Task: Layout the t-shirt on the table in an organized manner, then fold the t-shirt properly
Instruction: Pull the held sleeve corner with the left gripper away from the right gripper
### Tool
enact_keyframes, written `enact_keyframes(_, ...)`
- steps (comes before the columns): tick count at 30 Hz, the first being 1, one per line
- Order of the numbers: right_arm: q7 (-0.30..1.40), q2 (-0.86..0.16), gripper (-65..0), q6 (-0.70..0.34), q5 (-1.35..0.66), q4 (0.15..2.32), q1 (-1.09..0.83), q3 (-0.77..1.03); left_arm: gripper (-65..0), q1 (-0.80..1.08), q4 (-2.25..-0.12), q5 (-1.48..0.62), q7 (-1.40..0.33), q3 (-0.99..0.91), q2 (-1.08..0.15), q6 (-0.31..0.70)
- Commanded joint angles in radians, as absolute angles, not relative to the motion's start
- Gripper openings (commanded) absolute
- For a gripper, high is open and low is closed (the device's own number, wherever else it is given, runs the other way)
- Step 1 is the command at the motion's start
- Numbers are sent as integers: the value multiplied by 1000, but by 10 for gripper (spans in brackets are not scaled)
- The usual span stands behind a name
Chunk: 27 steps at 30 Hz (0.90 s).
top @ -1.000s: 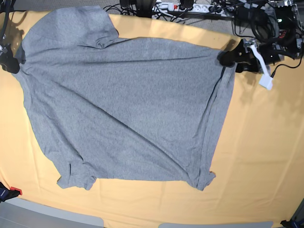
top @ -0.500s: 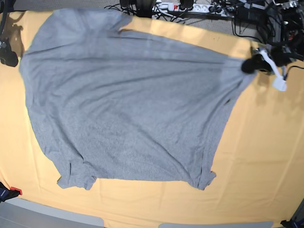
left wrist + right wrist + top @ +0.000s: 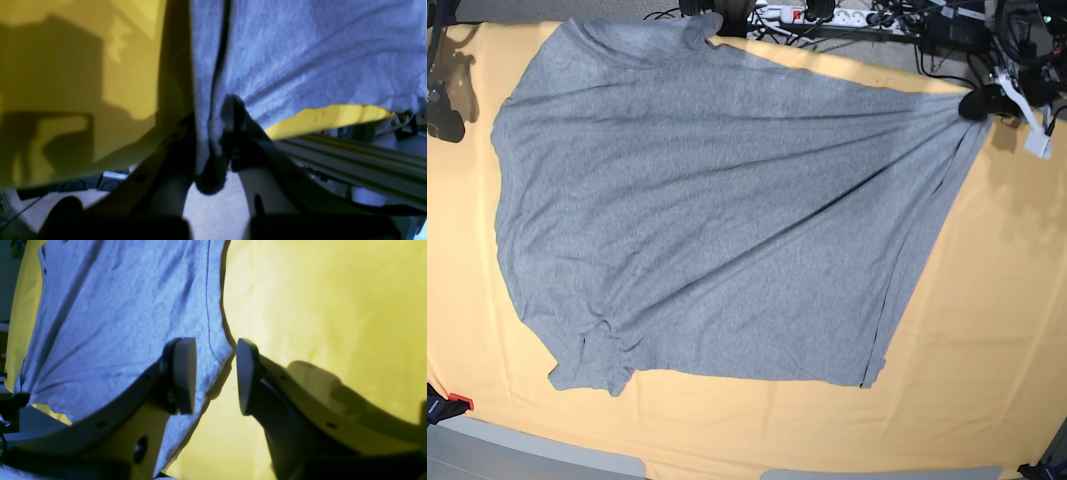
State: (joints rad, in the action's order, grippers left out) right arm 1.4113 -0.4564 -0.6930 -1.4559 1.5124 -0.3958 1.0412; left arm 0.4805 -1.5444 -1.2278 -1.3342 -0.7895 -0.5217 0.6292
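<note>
So from the right wrist cam, the right gripper [image 3: 213,376] has its two pads parted with nothing pinched between them. It sits right over the hemmed edge of the grey t-shirt [image 3: 116,316], one pad above the fabric, the other above the bare yellow table [image 3: 327,306]. Shirt looks a bit rippled.

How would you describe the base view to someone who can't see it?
A heather-grey cotton t-shirt lies spread on a pale yellow-orange cloth-covered table, its far right corner pinched and stretched taut by the left gripper. Cables clutter the table's far edge.
</note>
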Motion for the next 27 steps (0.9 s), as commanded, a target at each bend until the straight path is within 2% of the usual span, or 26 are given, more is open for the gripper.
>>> enact_keyframes(1, 1396, -483, -423, -698, -1484, 1530, -396, 1047, -650, 505, -1556, -1216, -1346, -810, -543, 628)
enact_keyframes(9, 1396, -483, -423, -698, -1484, 1530, -396, 1047, -650, 537, -1556, -1289, -1347, -912, -544, 667)
enact_keyframes(10, 1396, -483, -423, -698, -1484, 1530, -396, 1047, -616, 537, -1556, -1311, -1347, -915, -546, 669)
enact_keyframes(13, 1396, -483, -423, -698, -1484, 1530, -396, 1047, -357, 531, -1556, -1359, -1347, -915, -545, 669)
enact_keyframes(14, 1396, -483, -423, -698, -1484, 1530, -396, 1047, -285, 531, -1556, -1381, -1346, -915, -543, 669)
enact_keyframes(15, 1396, -483, -423, -698, -1484, 1530, -396, 1047, -244, 531, -1556, -1401, -1347, -915, -543, 670)
enact_keyframes(27, 1396, -472, -423, -698, -1484, 1530, -451, 1023, -232, 531, -1556, -1420, -1346, -915, -543, 681)
